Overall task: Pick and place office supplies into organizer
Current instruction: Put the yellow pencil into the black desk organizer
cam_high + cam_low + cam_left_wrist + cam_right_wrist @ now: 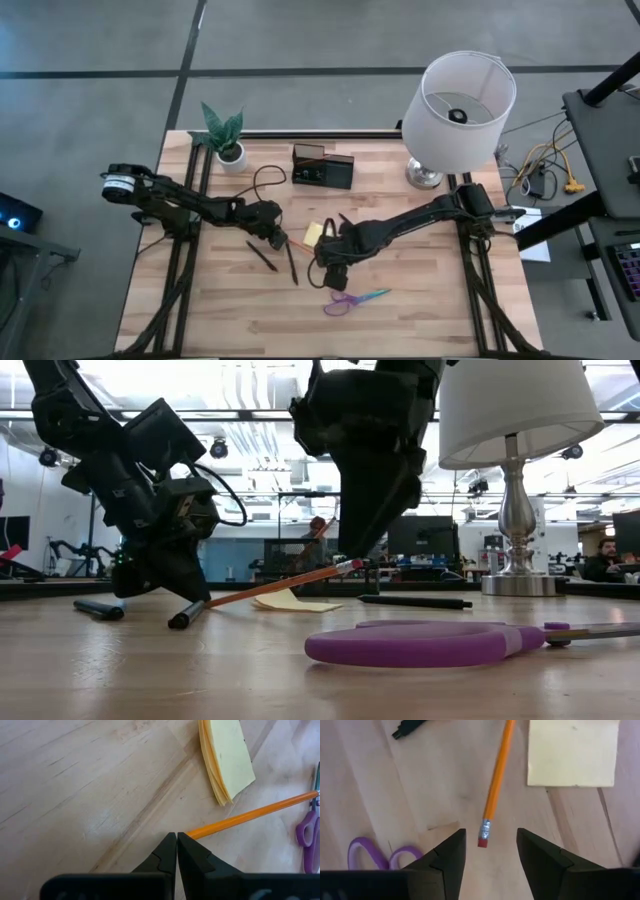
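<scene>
Right wrist view: right gripper [487,852] hangs over eraser end of orange wooden pencil [497,775], jaws spread either side, nothing pinched; likely lining up to grasp. Pencil lies tilted, eraser end raised off wooden table [420,300], beside yellow sticky-note pad [572,752]. Left gripper [176,851] sits low at pencil's other end, jaws closed on it. Black compartmented organizer [322,167] stands well apart, near table's far edge.

Left hand [177,851] pinched closed; right hand [490,851] partly open.
</scene>
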Controlling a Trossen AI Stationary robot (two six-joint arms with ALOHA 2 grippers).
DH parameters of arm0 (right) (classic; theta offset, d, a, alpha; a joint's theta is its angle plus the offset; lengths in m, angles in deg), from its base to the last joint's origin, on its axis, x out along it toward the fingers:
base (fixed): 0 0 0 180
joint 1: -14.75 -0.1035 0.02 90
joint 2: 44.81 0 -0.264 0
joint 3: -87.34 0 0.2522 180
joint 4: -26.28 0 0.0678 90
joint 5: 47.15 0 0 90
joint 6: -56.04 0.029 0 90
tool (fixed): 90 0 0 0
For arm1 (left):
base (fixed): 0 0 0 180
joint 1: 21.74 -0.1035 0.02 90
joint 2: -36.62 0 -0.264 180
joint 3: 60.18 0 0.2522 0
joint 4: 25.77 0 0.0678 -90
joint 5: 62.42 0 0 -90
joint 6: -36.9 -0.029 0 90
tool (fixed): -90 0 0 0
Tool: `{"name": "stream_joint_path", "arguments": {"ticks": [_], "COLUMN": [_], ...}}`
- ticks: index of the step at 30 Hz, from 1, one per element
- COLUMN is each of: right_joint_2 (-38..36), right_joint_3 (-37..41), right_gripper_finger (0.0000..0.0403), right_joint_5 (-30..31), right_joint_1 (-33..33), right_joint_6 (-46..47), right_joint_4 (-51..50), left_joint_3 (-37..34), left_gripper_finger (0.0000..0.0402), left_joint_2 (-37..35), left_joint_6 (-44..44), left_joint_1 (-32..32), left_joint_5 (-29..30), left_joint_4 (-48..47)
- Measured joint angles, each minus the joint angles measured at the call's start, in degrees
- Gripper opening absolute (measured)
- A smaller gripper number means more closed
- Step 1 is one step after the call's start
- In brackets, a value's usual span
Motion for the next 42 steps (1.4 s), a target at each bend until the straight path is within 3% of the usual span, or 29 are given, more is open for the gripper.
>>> {"name": "stream_joint_path", "arguments": {"ticks": [24,42], "right_joint_2": [0.07,0.04], "right_joint_3": [3.76,4.78], "right_gripper_finger": [0.0169,0.0146], "right_joint_5": [-0.81,2.21], "right_joint_1": [-0.07,0.04], "right_joint_6": [5.37,2.06], "right_joint_4": [6.31,6.29], "left_joint_3": [0.0,0.0], "left_gripper_finger": [0.0,0.0], "left_joint_2": [0.02,0.02], "left_joint_6": [0.09,0.26], "left_joint_1": [0.01,0.02], "left_joint_5": [-0.46,-0.46], "left_joint_4": [0.13,0.13]}}
